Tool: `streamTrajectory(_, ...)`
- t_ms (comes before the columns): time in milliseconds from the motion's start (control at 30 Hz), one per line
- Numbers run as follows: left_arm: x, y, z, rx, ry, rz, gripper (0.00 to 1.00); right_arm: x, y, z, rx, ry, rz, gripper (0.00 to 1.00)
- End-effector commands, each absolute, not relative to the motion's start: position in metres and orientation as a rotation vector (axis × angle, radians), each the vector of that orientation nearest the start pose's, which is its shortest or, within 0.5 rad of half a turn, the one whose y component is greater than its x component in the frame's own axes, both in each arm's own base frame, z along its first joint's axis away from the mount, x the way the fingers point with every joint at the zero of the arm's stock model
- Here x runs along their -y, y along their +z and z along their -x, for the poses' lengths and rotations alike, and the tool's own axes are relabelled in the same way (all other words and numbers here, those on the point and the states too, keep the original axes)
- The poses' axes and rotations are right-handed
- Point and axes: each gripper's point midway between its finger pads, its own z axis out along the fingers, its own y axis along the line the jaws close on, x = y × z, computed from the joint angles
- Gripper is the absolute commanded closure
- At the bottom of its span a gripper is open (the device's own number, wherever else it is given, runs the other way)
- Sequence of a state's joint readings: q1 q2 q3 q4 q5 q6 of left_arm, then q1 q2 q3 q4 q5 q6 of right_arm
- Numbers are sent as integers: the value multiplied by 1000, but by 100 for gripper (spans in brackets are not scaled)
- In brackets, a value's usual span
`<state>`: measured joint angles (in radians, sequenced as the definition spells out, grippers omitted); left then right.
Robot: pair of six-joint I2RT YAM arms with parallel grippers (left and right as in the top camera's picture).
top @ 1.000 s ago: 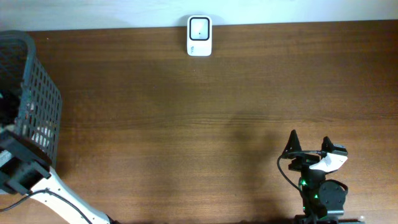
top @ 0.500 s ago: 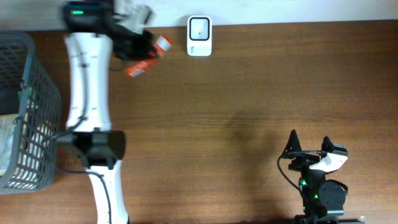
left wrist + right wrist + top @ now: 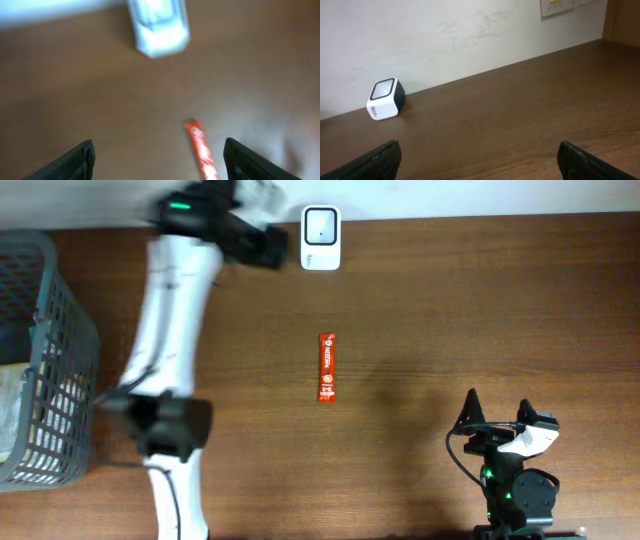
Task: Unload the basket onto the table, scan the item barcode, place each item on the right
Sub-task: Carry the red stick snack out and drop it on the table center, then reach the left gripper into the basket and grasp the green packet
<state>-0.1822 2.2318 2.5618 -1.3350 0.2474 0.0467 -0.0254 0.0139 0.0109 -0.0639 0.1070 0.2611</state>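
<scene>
Red packet [image 3: 327,367] lies flat on the brown table [image 3: 450,310] in the overhead view, well apart from the white scanner [image 3: 321,238] and nearly straight out from its front. The packet's long side points back toward the scanner, and nothing touches it. The left arm [image 3: 175,330] reaches up the table, and its left gripper [image 3: 262,245] sits just beside the scanner on the side where the grey wire basket [image 3: 40,360] stands. This part of the view is blurred, so the jaws cannot be read from it. The right gripper [image 3: 498,405] is far from the scanner on the opposite side, jaws spread, with nothing between them. In the left wrist view everything is soft with blur. The scanner [image 3: 157,27] shows as a pale block at the top, and the red packet [image 3: 201,150] lies on the wood below it, slanting away from it. The left gripper [image 3: 158,145] is released: its two dark jaws stand wide apart at the bottom corners and hold nothing, and the packet rests on the table beneath and between them, untouched. In the right wrist view the scanner [image 3: 386,99] stands far off against the pale wall [image 3: 470,35], window tilted upward. The right gripper [image 3: 479,145] is spread wide over bare wood and grasps nothing, and the packet is not visible.
</scene>
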Motion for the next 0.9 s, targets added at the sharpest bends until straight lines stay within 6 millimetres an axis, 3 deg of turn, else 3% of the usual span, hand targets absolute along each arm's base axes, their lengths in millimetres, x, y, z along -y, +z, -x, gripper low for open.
streamTrajectory(0, -12, 381, -477, -2315, -48, 32, 20, 26, 157, -245, -1613, 86, -318, 1)
streamTrajectory(33, -61, 390, -461, -2305, 35, 199, 20, 26, 157, -245, -1613, 86, -318, 1)
streamTrajectory(100, -145, 380, -427, -2328, 133, 500, 23, 26, 157, -245, -1613, 86, -318, 1)
streamTrajectory(167, -207, 359, -401, -2350, 181, 722, 24, 26, 157, -245, -1613, 86, -318, 1)
streamTrajectory(233, -248, 332, -386, -2385, 210, 850, 30, 26, 157, -245, -1613, 86, -318, 1)
streamTrajectory(267, -269, 311, -384, -2430, 241, 833, 32, 26, 157, -245, -1613, 86, -318, 1)
streamTrajectory(367, -311, 254, -393, -2470, 286, 815, 28, 26, 157, -245, -1613, 86, -318, 1)
streamTrajectory(433, -332, 201, -400, -2504, 319, 750, 22, 26, 157, -245, -1613, 86, -318, 1)
streamTrajectory(467, -336, 183, -405, -2518, 340, 686, 19, 26, 157, -245, -1613, 86, -318, 1)
streamTrajectory(533, -341, 148, -413, -2510, 367, 626, 1, 26, 157, -245, -1613, 86, -318, 1)
streamTrajectory(567, -339, 125, -418, -2496, 348, 581, 0, 26, 157, -245, -1613, 86, -318, 1)
streamTrajectory(767, -325, 54, -439, -2544, 226, 509, 4, 26, 157, -245, -1613, 86, -318, 1)
streamTrajectory(867, -322, 31, -443, -2570, 210, 513, 27, 26, 157, -245, -1613, 86, -318, 1)
